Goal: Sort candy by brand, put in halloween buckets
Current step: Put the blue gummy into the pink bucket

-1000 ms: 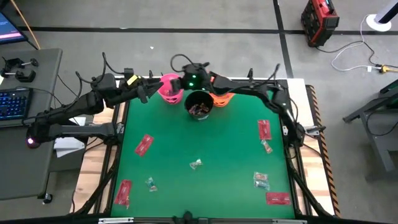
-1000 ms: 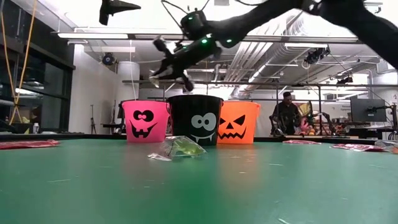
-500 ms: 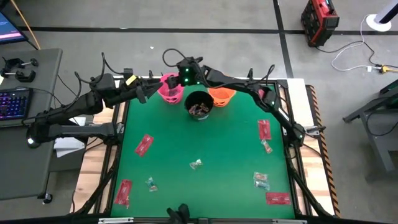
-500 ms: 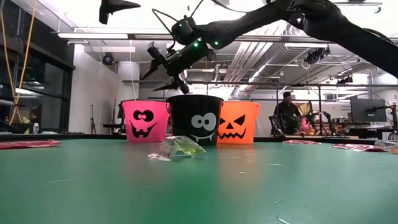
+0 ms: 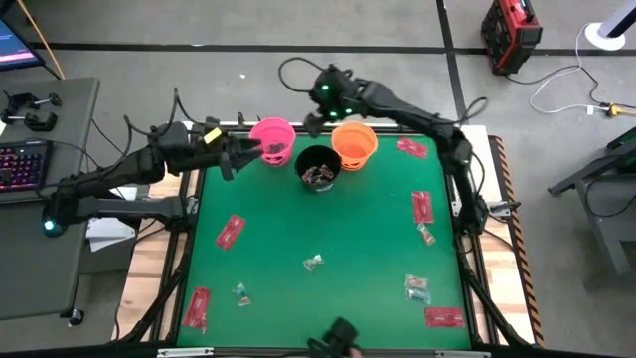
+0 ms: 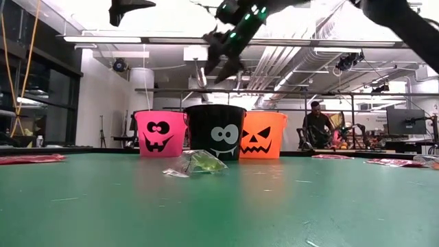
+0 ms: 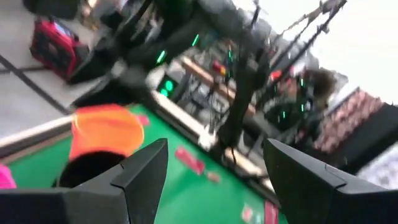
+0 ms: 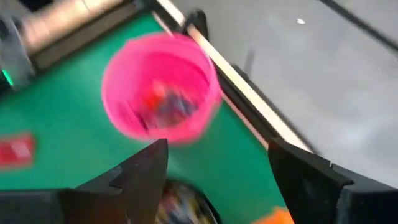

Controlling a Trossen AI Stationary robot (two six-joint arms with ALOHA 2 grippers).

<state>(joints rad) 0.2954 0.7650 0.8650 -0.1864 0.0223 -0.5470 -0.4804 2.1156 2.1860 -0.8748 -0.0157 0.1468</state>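
Candy lies scattered over the green table [image 5: 338, 224]: a red packet [image 5: 443, 317] at the near right, another red packet [image 5: 196, 307] at the near left, a clear-wrapped piece [image 5: 314, 263] mid-table. Farther back stand the pink bucket [image 5: 272, 139], black bucket [image 5: 318, 167] and orange bucket [image 5: 354, 143] in a row. The left gripper [image 5: 250, 151] hangs beside the pink bucket, spread wide and empty. The right gripper [image 5: 312, 121] hovers behind the buckets, fingers parted, holding nothing.

A grey concrete floor [image 5: 298, 30] is lying around the table, crossed by dark tape lines. A red case [image 5: 512, 35] is sitting on it. Ceiling strip lights [image 6: 123, 39] are glowing; a person [image 6: 317, 127] is standing far behind.
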